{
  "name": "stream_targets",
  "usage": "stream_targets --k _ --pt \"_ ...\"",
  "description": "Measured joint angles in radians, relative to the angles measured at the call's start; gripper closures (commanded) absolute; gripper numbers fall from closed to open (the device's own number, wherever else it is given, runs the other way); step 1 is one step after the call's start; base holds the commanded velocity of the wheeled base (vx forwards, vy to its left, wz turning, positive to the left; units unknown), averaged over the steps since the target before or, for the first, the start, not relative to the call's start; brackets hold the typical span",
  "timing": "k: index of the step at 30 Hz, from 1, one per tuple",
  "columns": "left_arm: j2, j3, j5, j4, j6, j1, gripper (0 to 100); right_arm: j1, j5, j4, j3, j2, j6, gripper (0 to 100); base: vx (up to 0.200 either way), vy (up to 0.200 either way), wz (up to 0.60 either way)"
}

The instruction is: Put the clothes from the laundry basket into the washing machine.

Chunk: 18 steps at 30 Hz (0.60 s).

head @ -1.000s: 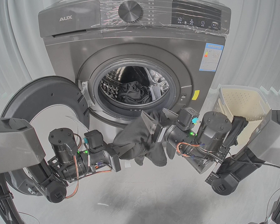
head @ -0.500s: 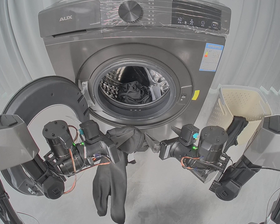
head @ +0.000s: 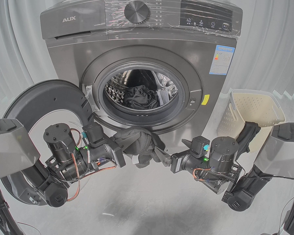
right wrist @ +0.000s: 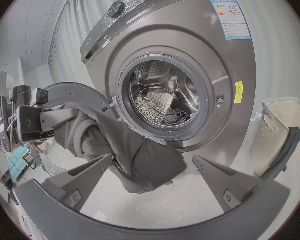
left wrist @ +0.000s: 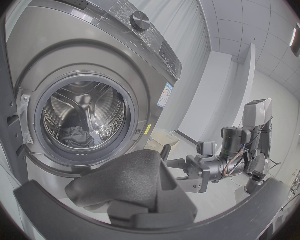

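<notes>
Two grippers: left gripper is clamped on the dark garment; right gripper is spread just beside it.
Garment: bunched, held just below the washing machine opening.
Risk: hanging folds may be caught on that opening and pulled loose.

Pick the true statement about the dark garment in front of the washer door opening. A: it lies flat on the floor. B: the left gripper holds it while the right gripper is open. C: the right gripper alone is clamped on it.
B: the left gripper is shut on the dark garment, bunched up off the floor, and the right gripper has its fingers spread wide apart.
</notes>
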Motion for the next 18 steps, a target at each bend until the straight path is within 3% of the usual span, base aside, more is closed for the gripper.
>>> stream_targets --k 8,18 --pt "-0.011 -0.018 0.001 0.0 -0.009 0.0 100 -0.012 0.008 -0.002 0.001 0.032 -0.014 0 0.0 0.0 0.0" --pt "-0.016 -0.022 0.0 0.0 -0.007 0.0 100 -0.017 0.089 -0.02 -0.002 0.082 -0.014 0 0.0 0.0 0.0"
